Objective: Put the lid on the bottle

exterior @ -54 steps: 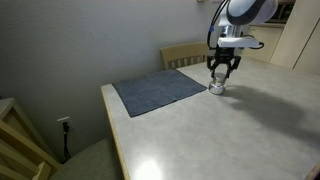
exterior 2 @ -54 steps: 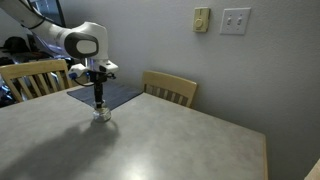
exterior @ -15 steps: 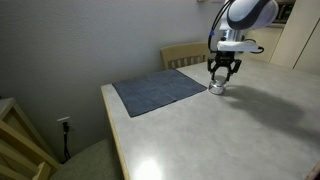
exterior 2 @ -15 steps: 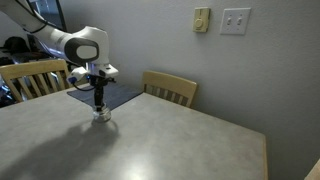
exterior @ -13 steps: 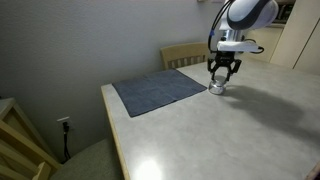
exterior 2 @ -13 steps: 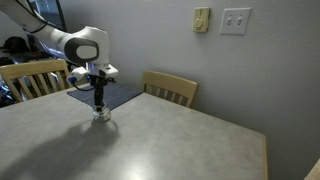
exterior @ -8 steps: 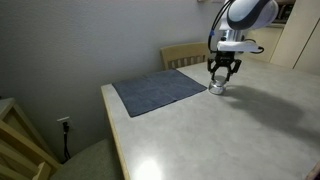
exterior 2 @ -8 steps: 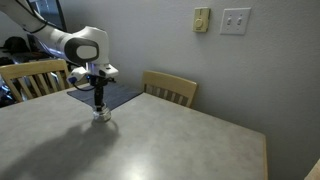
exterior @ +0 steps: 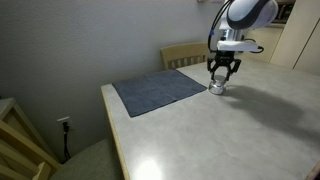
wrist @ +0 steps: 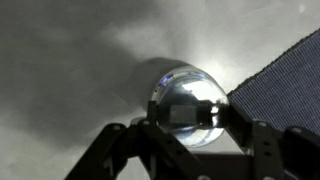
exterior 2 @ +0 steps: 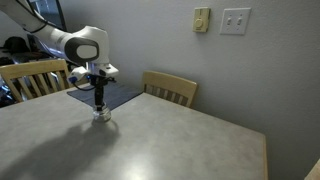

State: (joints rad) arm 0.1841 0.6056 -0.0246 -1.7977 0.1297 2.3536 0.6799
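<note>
The bottle (exterior: 217, 88) is a small clear, glinting jar standing on the grey table, just off the corner of the grey-blue mat (exterior: 160, 90). It shows in both exterior views (exterior 2: 101, 114). My gripper (exterior: 219, 79) points straight down onto its top (exterior 2: 99, 103). In the wrist view, my fingers (wrist: 188, 112) press against both sides of a round, pale, shiny top, the lid (wrist: 187, 100), which sits over the bottle's mouth. The bottle's body is hidden beneath it there.
A wooden chair (exterior: 185, 52) stands behind the table, close to the bottle; it also shows in an exterior view (exterior 2: 170, 88). Another chair (exterior 2: 30, 78) stands behind the arm. The mat's corner (wrist: 285, 75) lies beside the bottle. The table edge (exterior: 110, 130) runs past the mat.
</note>
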